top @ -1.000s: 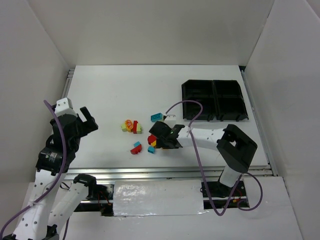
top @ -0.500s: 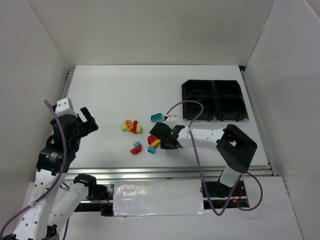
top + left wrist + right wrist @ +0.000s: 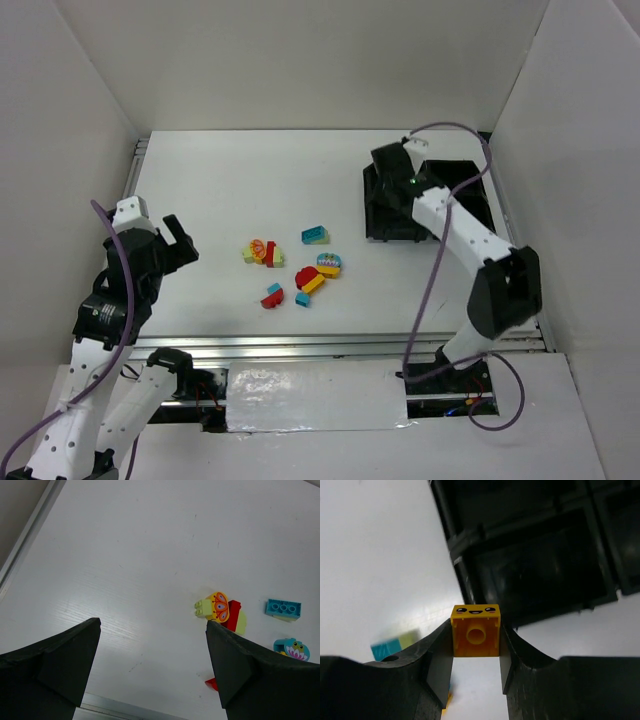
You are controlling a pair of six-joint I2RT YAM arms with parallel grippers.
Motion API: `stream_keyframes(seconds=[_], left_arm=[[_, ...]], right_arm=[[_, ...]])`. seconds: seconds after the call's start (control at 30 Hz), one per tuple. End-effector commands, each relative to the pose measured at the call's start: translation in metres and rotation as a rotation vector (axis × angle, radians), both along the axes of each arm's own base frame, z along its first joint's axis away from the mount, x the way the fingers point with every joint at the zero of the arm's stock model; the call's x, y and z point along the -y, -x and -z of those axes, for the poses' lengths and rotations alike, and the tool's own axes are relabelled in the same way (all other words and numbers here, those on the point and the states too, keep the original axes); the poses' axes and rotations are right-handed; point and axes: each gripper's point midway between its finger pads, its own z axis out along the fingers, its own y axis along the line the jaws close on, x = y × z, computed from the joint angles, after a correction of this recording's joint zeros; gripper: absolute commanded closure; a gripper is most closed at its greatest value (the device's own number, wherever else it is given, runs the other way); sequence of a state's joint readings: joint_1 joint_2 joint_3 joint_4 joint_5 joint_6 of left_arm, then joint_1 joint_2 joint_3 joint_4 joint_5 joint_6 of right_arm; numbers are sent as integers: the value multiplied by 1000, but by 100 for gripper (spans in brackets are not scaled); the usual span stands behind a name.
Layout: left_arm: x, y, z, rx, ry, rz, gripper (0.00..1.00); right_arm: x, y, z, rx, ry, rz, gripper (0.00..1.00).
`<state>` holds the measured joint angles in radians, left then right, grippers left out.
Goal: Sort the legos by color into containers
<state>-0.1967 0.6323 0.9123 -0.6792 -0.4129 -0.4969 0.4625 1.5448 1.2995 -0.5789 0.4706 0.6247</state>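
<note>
Step in hand: carry and drop, right arm. The right gripper (image 3: 475, 646) pinches one orange-yellow brick (image 3: 475, 630) between its two fingers, sides clamped, studs hidden. From the top view that gripper hangs over the left half of the black tray (image 3: 465, 205), toward its far side. I can't tell which compartment sits directly under the brick; the wrist view is blurred and shows it against the tray's left edge, with white table (image 3: 380, 555) beside it. The compartments that show look dark, with no bricks that I can make out.

The left gripper (image 3: 152, 655) is spread wide and holds nothing, raised over the left part of the table and well apart from the pile.

The rest of the legos lie loose mid-table: a yellow-green and red cluster (image 3: 263, 252), a teal brick (image 3: 315, 235), a teal and orange piece (image 3: 327, 264), a red and yellow pair (image 3: 310, 282) and two small pieces near the front (image 3: 272, 295).

Next move, as I judge it: centre the brick over one compartment, clear of the divider walls, lower a bit and release, then keep that cell for orange-yellow.

Writing: none readable, no brand. There are only prints: a smiley face on the held brick, a butterfly-like print on one brick (image 3: 220, 607) and a flower-like print on a teal piece (image 3: 291, 649)
</note>
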Motion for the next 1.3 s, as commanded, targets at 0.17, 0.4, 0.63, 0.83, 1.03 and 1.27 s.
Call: stream_keyframes(seconds=[0.17, 0.4, 0.63, 0.83, 1.03, 1.27], left_arm=[[14, -7, -2, 20, 5, 86, 0], [27, -6, -3, 30, 8, 145, 0], [35, -7, -2, 22, 9, 188, 1], [39, -8, -2, 23, 14, 209, 0], [39, -9, 0, 13, 12, 208, 0], [45, -14, 9, -29, 11, 236, 0]], right_arm=[[58, -118, -2, -73, 137, 123, 100], [85, -147, 28, -136, 199, 177, 79], [90, -141, -9, -59, 210, 194, 0], [30, -102, -43, -14, 149, 4, 0], [-58, -10, -2, -62, 124, -155, 0], [-134, 59, 52, -103, 23, -275, 0]])
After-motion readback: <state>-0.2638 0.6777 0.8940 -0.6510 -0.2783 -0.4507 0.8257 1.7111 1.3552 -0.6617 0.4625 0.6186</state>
